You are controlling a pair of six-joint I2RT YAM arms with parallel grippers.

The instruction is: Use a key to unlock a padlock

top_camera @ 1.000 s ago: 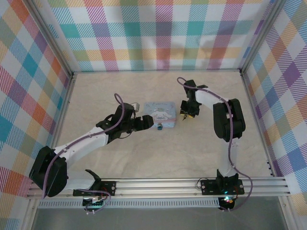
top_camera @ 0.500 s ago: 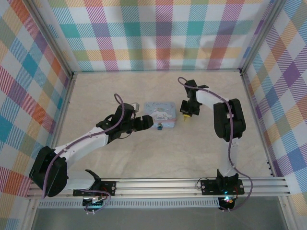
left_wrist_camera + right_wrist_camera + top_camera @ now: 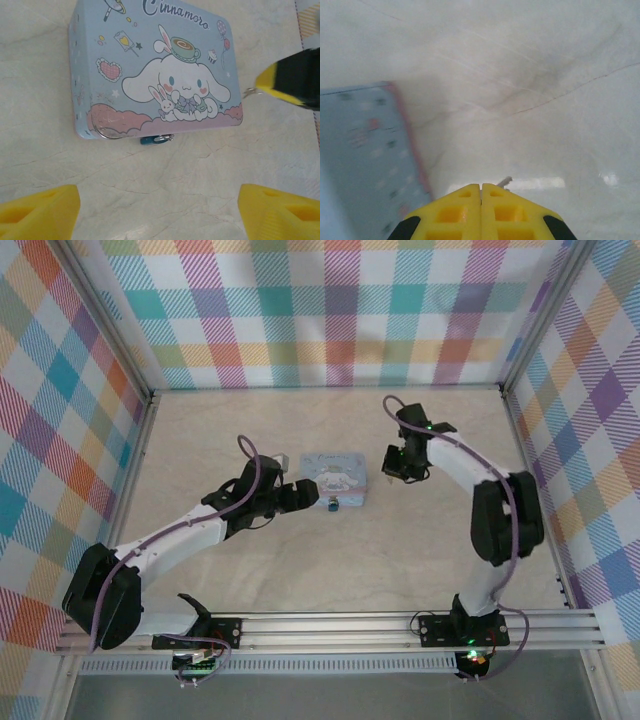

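Note:
The padlock (image 3: 152,139), tiny with a teal body and thin shackle, hangs from the clasp on the near side of the pale blue cartoon tin (image 3: 155,70); from above the padlock (image 3: 331,506) is a dark speck. My left gripper (image 3: 160,210) is open just short of it, nothing between its yellow fingertips (image 3: 40,212). My right gripper (image 3: 481,186) is shut on the key (image 3: 504,181), a thin metal sliver poking out past its tips. It hovers to the right of the tin (image 3: 365,150). A small ring (image 3: 248,92) hangs at the right gripper's tip.
Plaid walls enclose the marble table (image 3: 300,570) on three sides. The left gripper (image 3: 303,496) sits at the tin's (image 3: 335,477) left side, the right gripper (image 3: 393,475) at its right side. Open tabletop lies in front of both.
My right gripper has closed on the key and risen slightly, its arm swinging out to the right. The left arm has stayed put, still open.

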